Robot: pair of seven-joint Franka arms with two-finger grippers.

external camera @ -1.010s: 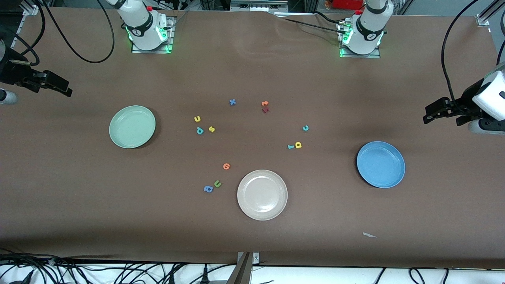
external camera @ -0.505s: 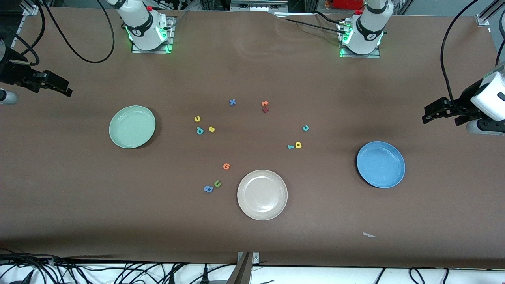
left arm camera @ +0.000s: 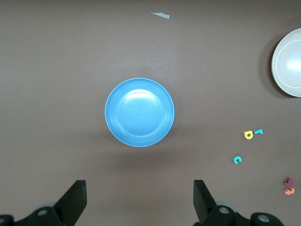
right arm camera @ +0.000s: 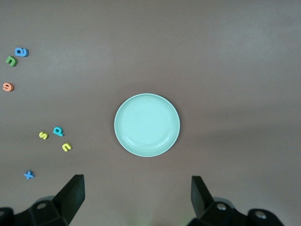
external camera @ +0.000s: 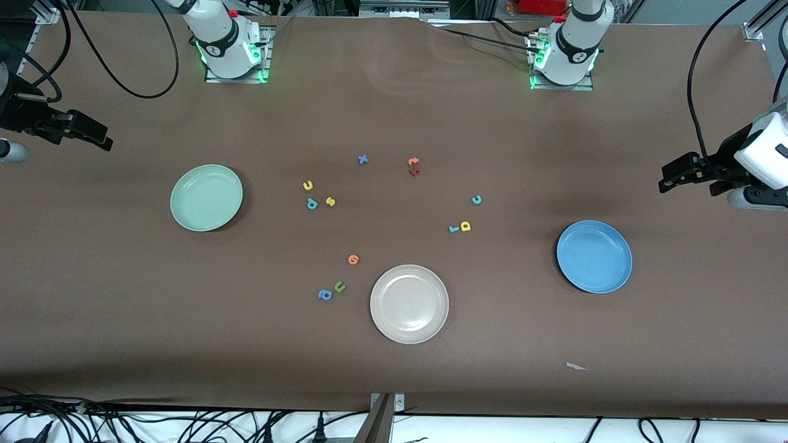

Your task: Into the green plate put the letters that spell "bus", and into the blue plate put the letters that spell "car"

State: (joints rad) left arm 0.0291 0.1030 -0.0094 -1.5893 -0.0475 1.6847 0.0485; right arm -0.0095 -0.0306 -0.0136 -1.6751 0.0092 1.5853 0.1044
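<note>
The pale green plate (external camera: 206,197) lies empty toward the right arm's end, and the blue plate (external camera: 594,256) lies empty toward the left arm's end. Yellow "u" (external camera: 308,185), teal "b" (external camera: 312,203) and yellow "s" (external camera: 330,201) cluster mid-table. Teal "c" (external camera: 476,200), teal "r" (external camera: 454,229) and yellow "a" (external camera: 465,226) lie closer to the blue plate. My left gripper (external camera: 676,176) hovers open beside the blue plate (left arm camera: 139,112), its jaws (left arm camera: 139,197) wide and empty. My right gripper (external camera: 98,136) hovers open beside the green plate (right arm camera: 147,125), also empty (right arm camera: 137,193).
A cream-white plate (external camera: 409,303) sits nearer the front camera, mid-table. Other letters lie loose: blue "x" (external camera: 362,159), an orange and a dark red one (external camera: 414,166), an orange one (external camera: 353,259), green "u" (external camera: 339,287), blue "a" (external camera: 325,295). A paper scrap (external camera: 575,367) lies near the front edge.
The left gripper has not moved. The right gripper, the plates and the letters stand as before.
</note>
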